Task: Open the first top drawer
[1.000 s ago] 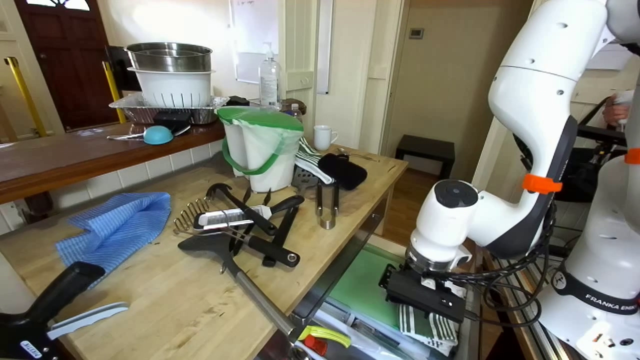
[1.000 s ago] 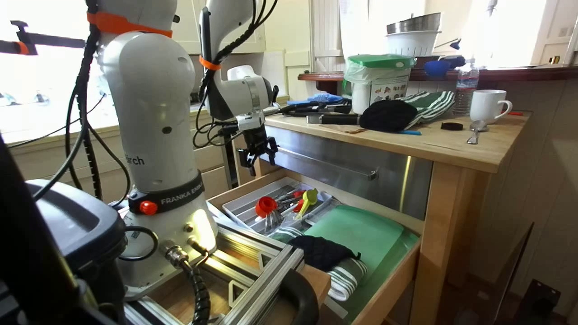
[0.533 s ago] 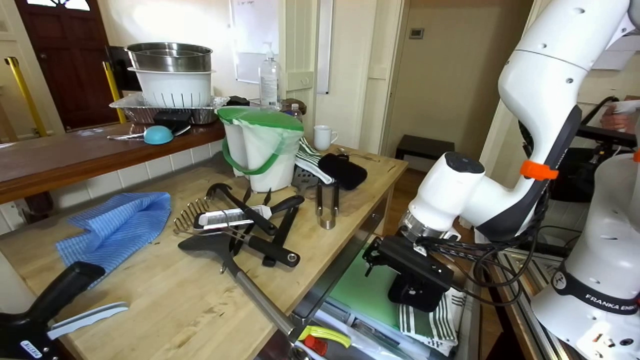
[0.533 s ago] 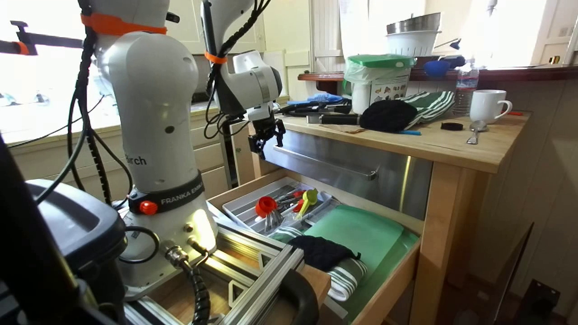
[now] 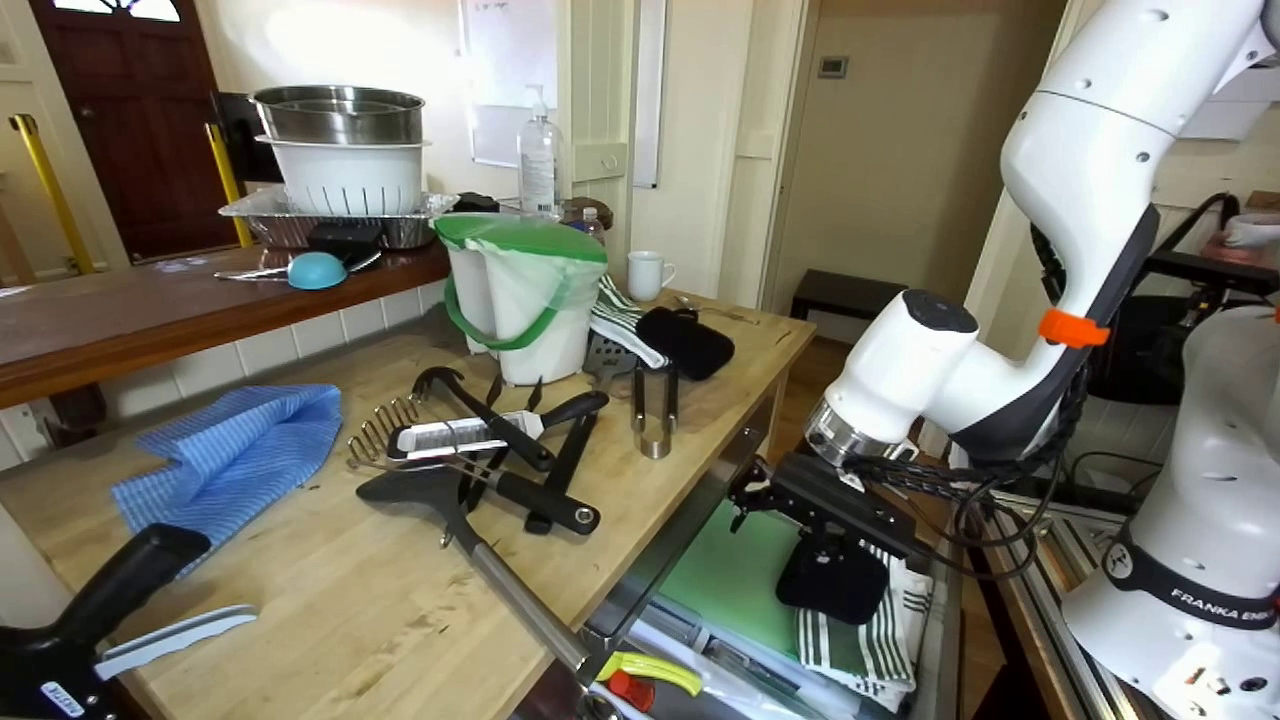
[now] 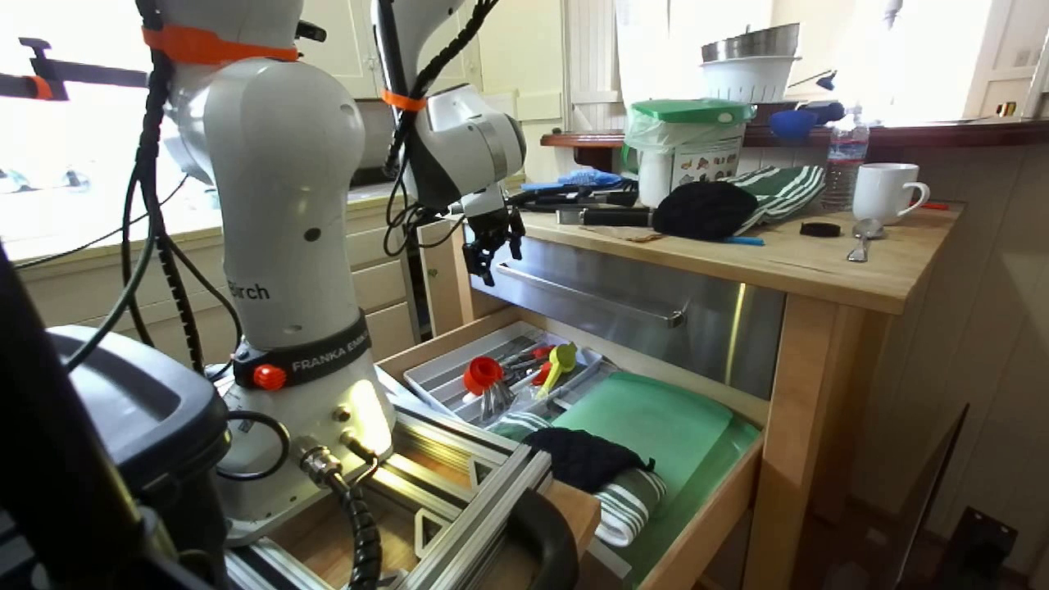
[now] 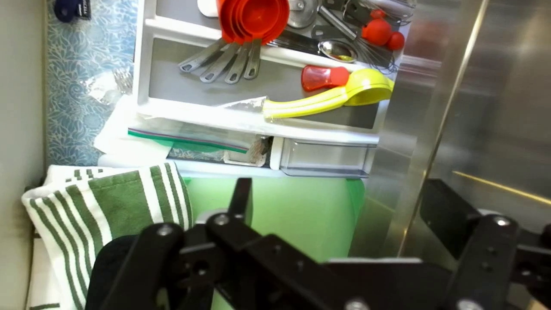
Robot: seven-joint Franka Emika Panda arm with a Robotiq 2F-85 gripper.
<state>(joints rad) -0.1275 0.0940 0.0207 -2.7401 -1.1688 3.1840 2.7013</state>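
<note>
Top drawer (image 6: 656, 288), one: steel front, seemingly closed, set under the worktop (image 6: 807, 266) on the counter side of the gripper (image 7: 340, 200). Handle (image 6: 592, 295), one: straight bar, long axis level along that front; in an exterior view one end appears just beside the gripper, the remainder running off sideways from it. Gripper, one: fingers (image 7: 445, 211) spread wide, nothing held. In the wrist view what is probably the handle slants close by the finger nearest the front, and the spread of the fingers lies crosswise to it. Contact and depth: cannot be told. Coming move, as judged: a shift toward the front until the bar sits between the fingers, then a grip and a pull away from the counter. Lower drawer (image 6: 709, 524), one: pulled out beneath the gripper, holding a green mat (image 6: 656, 410) and a utensil tray (image 7: 185, 112).
</note>
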